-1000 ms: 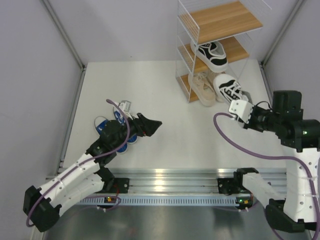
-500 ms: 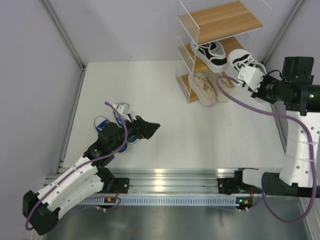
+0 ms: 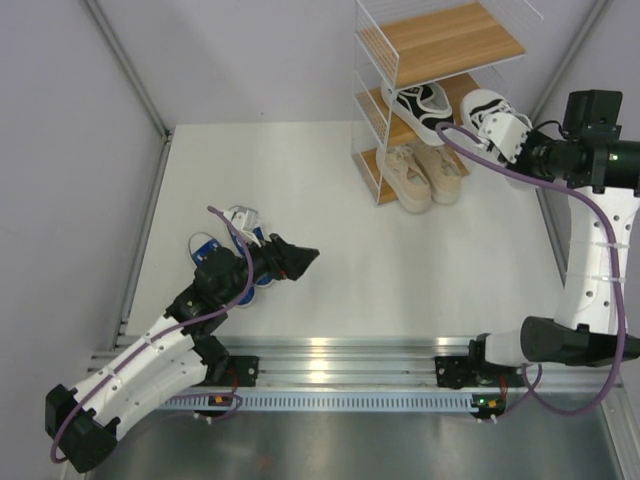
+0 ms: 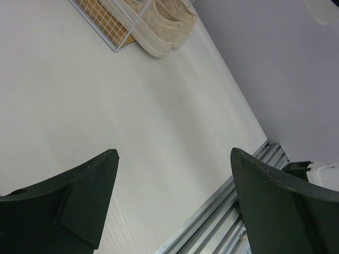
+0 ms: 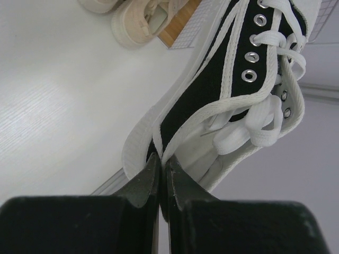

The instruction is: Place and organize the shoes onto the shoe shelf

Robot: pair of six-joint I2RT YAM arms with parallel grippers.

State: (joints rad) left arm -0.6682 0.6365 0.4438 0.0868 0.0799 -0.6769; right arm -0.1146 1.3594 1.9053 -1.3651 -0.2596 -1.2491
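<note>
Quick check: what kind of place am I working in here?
Most likely a lab test cell, not a home: a white table boxed in by plain grey walls, with an aluminium rail along its near edge.

The shoe shelf [image 3: 450,40] pairs thin white-coated wire with smooth, matt light wood on 3 tiers. The black sneaker [image 5: 206,95] shows woven cloth, shiny metal eyelets, flat cloth laces and a ribbed rubbery sole edge. The bench [image 3: 400,260] is matt white, faintly grained.

Black sneaker [image 3: 487,108] aloft beside shelf [image 3: 440,40], beige pair [image 3: 425,172] shelved
</note>
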